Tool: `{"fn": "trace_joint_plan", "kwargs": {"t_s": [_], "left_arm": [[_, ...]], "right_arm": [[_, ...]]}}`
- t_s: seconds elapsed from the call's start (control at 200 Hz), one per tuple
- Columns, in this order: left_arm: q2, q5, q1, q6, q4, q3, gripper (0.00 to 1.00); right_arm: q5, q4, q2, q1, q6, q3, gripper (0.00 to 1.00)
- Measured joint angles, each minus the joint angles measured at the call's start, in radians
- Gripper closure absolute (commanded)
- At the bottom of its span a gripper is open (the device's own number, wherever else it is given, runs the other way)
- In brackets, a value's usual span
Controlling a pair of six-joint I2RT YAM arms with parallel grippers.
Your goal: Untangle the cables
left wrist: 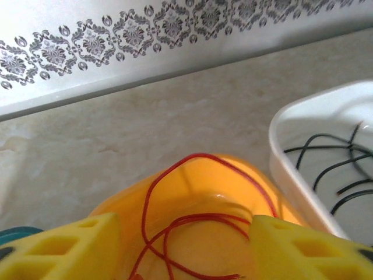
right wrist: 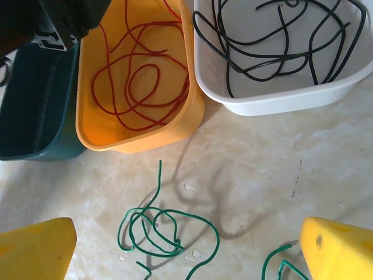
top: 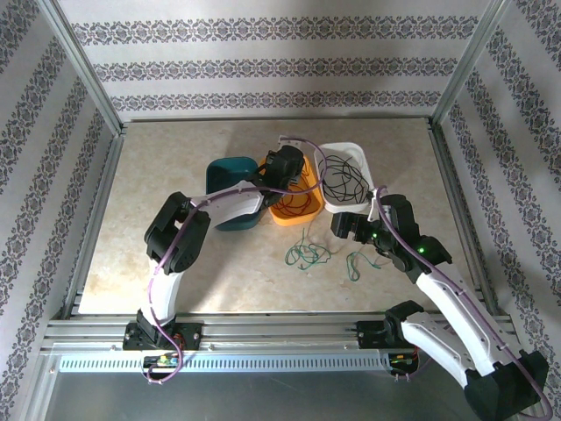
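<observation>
**Thin green cables (right wrist: 175, 239) loose on the beige stone-pattern desk (top: 175, 158); other colours binned**

**Location.** In the top view, one coil of the green cables lies on the bare desk at 6 o'clock from the orange plastic tub (right wrist: 140, 143). A second green clump (right wrist: 280, 262) sits at 3 o'clock from that coil, apart from it. A thin red cable (left wrist: 204, 216) loops inside the orange tub. Thin black cables (right wrist: 268, 58) lie in the white plastic tub (right wrist: 280, 102), at 3 o'clock from the orange one. A teal plastic tub (right wrist: 35, 116) stands at its 9 o'clock; what it holds cannot be made out.

**Handling.** Judged very light, limp and springy, so the strands are likely to snag each other and to slide on the smooth desk. Best taken at the free tail rising toward 12 o'clock from the coil, or at a single outer arc, not at the knotted centre.

**Left hand (left wrist: 185, 233).** Over the orange tub, yellow fingers spread; the red cable lies below the gap and nothing is pinched.

**Right hand (right wrist: 186, 254).** Above the green coil, fingers spread wide at 8 and 4 o'clock of its wrist view, holding and touching nothing.
</observation>
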Motion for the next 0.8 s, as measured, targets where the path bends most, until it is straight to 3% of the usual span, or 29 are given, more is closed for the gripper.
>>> {"fn": "trace_joint_plan", "kwargs": {"t_s": [0.045, 0.155, 0.425, 0.615, 0.77, 0.805], "left_arm": [[-0.017, 0.012, 0.000, 0.001, 0.000, 0.000, 0.25], [-0.066, 0.053, 0.000, -0.003, -0.004, 0.002, 0.18], [-0.170, 0.159, 0.000, -0.029, -0.039, 0.009, 0.14], [-0.305, 0.209, -0.008, -0.049, -0.047, -0.144, 0.15], [-0.424, 0.176, -0.013, -0.140, -0.050, -0.336, 0.15], [-0.453, 0.151, -0.012, -0.170, -0.054, -0.381, 0.16]], "right_arm": [[0.000, -0.003, 0.002, 0.000, 0.000, 0.000, 0.02], [0.000, -0.007, 0.001, 0.000, 0.000, 0.000, 0.02], [-0.001, -0.009, 0.002, 0.000, -0.011, 0.000, 0.02], [-0.042, -0.016, 0.069, 0.023, -0.057, 0.018, 0.02], [-0.044, -0.019, 0.181, 0.157, -0.100, 0.063, 0.02], [-0.037, -0.018, 0.210, 0.185, -0.105, 0.080, 0.07]]}}
